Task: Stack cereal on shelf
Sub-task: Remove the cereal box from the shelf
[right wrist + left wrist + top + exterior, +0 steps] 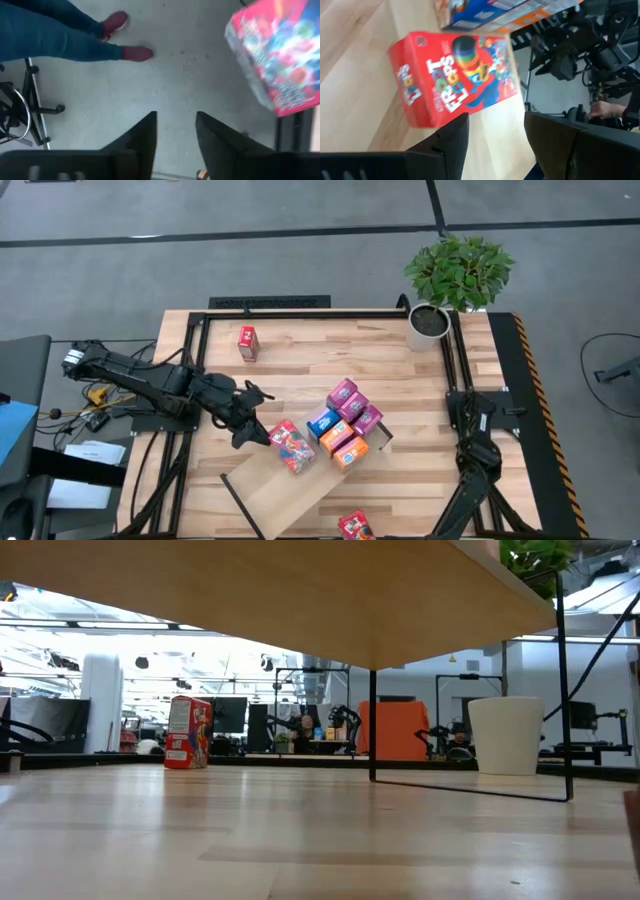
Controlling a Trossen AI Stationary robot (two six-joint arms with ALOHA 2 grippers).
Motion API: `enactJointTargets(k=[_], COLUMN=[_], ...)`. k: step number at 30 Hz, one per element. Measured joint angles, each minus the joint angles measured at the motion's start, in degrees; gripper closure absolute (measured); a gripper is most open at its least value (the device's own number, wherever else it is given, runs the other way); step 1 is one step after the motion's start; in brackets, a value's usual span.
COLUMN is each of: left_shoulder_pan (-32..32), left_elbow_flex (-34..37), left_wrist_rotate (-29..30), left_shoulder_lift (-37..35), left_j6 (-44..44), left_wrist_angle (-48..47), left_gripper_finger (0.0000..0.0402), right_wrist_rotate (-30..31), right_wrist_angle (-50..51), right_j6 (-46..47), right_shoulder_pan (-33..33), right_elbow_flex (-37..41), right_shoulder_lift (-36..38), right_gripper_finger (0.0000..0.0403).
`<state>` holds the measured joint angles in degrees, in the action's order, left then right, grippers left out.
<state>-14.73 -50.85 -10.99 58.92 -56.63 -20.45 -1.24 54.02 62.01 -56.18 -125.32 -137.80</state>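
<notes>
Left tool (262, 432): fingers spread, empty, just beside a red cereal box (291, 447) lying on the shelf (262, 485) with the clustered boxes (345, 423). Right tool (175, 135): spread, in motion off the worktop's (300, 360) right edge.

You are looking at two matte black jointed arms; the left arm (150, 380) is showing a white band near its base. Each wrist camera is showing two dark, flat, wedge-shaped fingers (451, 145) with plain faces.
</notes>
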Motion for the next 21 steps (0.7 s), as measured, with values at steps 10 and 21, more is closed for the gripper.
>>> enactJointTargets(k=[10, 21], left_shoulder_pan=[0.69, 1.57], left_elbow_flex=[0.00, 0.07], left_wrist_rotate=[-0.41, -1.72], left_shoulder_lift=[-0.13, -2.28], left_j6=[-0.36, 1.66], left_wrist_angle=[-0.84, -3.08], left_gripper_finger=[0.0221, 0.0221], right_wrist_rotate=[19.96, 31.06], right_wrist_angle=[16.09, 31.81], right_j6=[-1.81, 8.58], right_shoulder_pan=[5.16, 6.81], right_elbow_flex=[-0.05, -0.04], right_shoulder_lift=[-2.75, 1.80], right_gripper_finger=[0.0383, 0.0350])
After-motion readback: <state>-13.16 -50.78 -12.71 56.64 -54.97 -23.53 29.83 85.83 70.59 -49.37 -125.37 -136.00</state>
